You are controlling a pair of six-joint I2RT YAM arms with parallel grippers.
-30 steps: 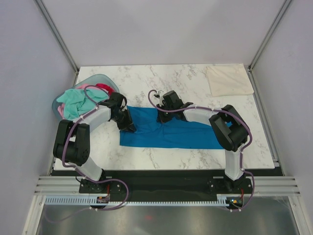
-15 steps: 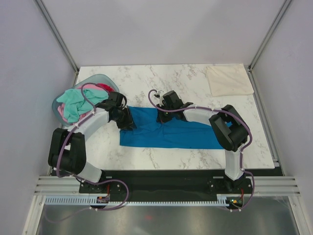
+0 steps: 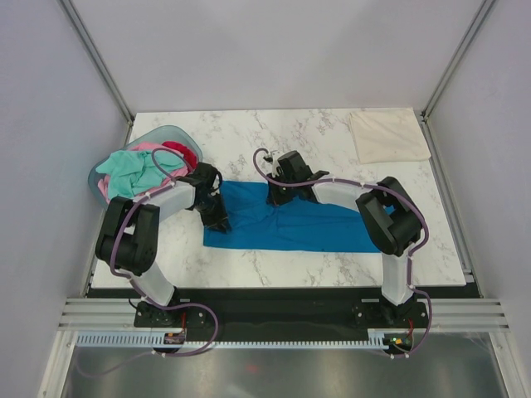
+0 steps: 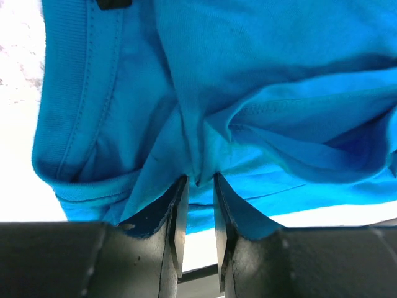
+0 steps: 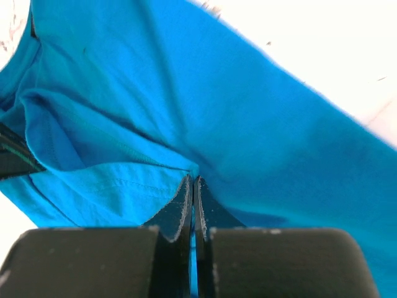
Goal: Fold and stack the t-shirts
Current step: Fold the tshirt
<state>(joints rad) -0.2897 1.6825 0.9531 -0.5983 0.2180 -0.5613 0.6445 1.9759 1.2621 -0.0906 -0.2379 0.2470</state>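
Note:
A bright blue t-shirt (image 3: 307, 222) lies spread across the middle of the marble table. My left gripper (image 3: 217, 217) is at its left edge. In the left wrist view the fingertips of that gripper (image 4: 198, 180) stand apart at a puckered fold of the blue t-shirt (image 4: 260, 74), with a narrow gap lower down between the jaws. My right gripper (image 3: 278, 195) is at the shirt's far edge. Up close that gripper (image 5: 193, 179) is shut on a thin layer of the blue cloth (image 5: 260, 124). A cream t-shirt (image 3: 388, 137) lies folded at the back right.
A pale blue-grey basket (image 3: 93, 174) stands at the table's left edge, holding crumpled mint green (image 3: 129, 170), pink (image 3: 149, 149) and red (image 3: 181, 150) shirts. Bare marble (image 3: 274, 137) shows behind the blue shirt. Metal frame posts rise at the back corners.
My left gripper has slid a little nearer and to the right along the shirt's left edge, its elbow swinging. The shirt's left end has stayed in place. The right gripper has hardly moved.

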